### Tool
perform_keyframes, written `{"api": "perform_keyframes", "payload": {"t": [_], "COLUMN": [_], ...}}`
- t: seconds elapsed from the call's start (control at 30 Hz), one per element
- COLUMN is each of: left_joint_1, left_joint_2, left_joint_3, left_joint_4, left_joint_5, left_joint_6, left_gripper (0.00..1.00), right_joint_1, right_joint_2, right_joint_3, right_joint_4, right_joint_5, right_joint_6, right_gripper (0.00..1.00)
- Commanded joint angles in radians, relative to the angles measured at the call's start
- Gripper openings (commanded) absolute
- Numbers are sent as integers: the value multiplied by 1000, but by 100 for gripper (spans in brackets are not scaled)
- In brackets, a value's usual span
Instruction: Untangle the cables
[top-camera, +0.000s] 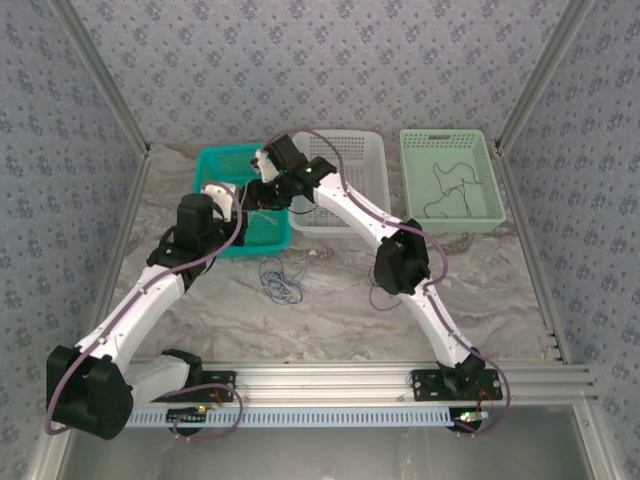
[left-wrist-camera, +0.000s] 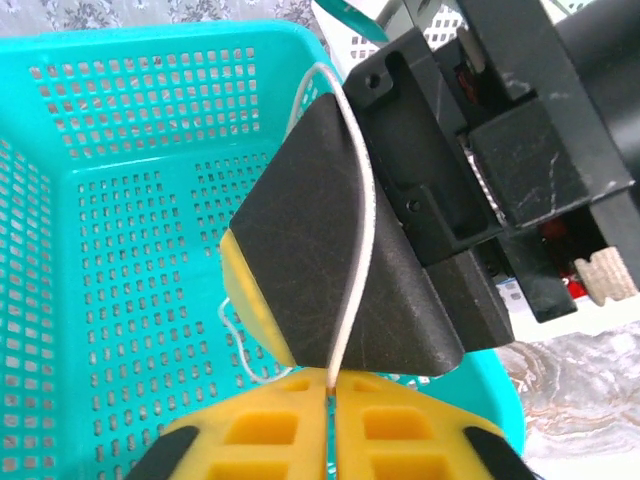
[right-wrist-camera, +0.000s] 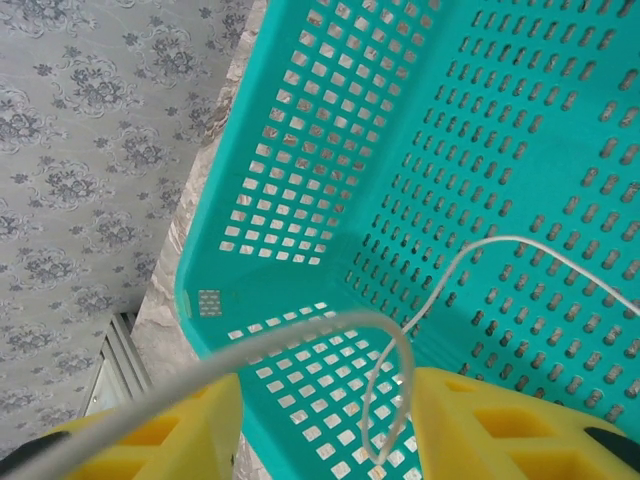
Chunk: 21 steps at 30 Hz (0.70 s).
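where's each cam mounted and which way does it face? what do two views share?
Top external: above and behind the robot, looking down at the table; left arm and right arm in frame.
Right wrist: on the right wrist, looking down into the teal basket; its own right hand, open, at the bottom edge.
Left wrist: on the left wrist, facing the same basket; its own left hand shut on the cream cable, right hand close in front.
Shared: both wrist views hold the teal basket and the cream cable.
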<state>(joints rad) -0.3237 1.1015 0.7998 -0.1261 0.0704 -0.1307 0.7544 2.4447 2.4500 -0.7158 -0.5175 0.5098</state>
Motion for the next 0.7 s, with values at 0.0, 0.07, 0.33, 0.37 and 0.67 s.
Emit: {"api": "perform_keyframes", "payload": {"t": [0.0,0.07,0.33,0.37,0.67], "left_joint_1": [-8,-6,25,42,142], "left_joint_2": [-3,-11,-52,-57,-111], "left_joint_3": [38,35,41,44,106], "left_joint_4": [34,39,42,40,-2], "left_joint_5": [-29,-37,-40,-27,99], "left_joint_6": [-2,-2,-36,-47,-90], "left_gripper": [0,0,0,0,0], "right_joint_1": [12,11,7,7,-1], "right_joint_2": [-49,-50,-57,-60,-76], "right_joint_3": [-8,-10,-44,-50,-68], "right_joint_4": [-31,-38,-34,-30,-28], "right_joint_5": [-5,2,1,1,0], "right_joint_6": [-20,-24,-25,-25,-31], "right_gripper": [51,52,61,63,73]}}
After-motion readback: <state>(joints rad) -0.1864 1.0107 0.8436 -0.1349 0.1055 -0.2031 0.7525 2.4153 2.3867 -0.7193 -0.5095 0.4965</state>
